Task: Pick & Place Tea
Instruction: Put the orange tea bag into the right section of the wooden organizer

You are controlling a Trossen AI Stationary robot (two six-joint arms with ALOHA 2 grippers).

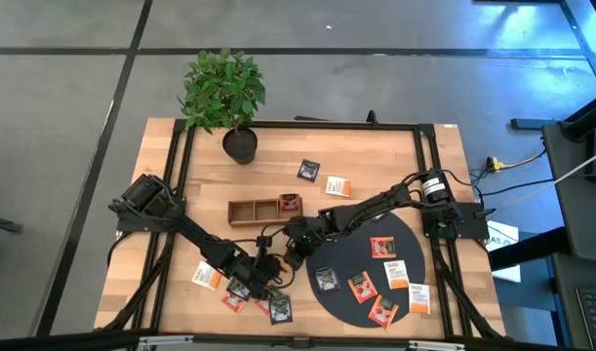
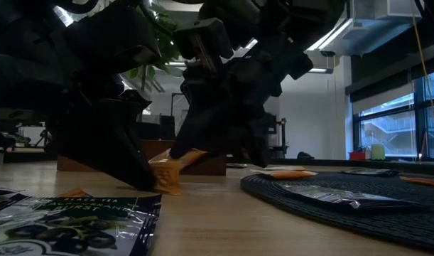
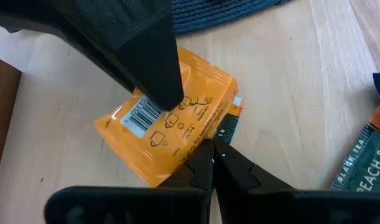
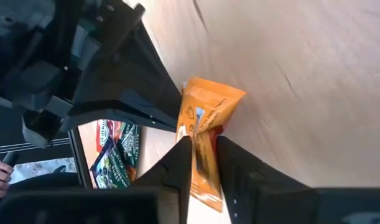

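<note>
An orange tea sachet (image 3: 177, 124) stands tilted near the middle of the table, between my two grippers. My left gripper (image 3: 212, 158) reaches it from the table's left, shut on one of its edges. My right gripper (image 4: 205, 171) comes from the table's right, its two fingers closed in on the sachet's (image 4: 208, 106) other end. In the low view the sachet (image 2: 172, 169) shows between the two dark grippers, its lower corner at the tabletop. The high view hides the sachet under both grippers, left (image 1: 268, 273) and right (image 1: 292, 250). My left gripper pinches the sachet's sealed edge (image 3: 205, 138) between its two fingertips, slanting down from the table's left. My right gripper has the sachet's opposite end (image 4: 205, 146) between its two fingers, one on each face, slanting down from the table's right. The sachet sits tilted, its lower corner (image 2: 168, 188) on the wood.
A round black mat (image 1: 415, 239) at the near right carries several sachets. More sachets lie at the near left (image 1: 208, 276) and far centre (image 1: 337, 185). The wooden tray (image 1: 249, 210) sits just beyond the grippers, one sachet in its right compartment. A potted plant (image 1: 224, 93) stands far left.
</note>
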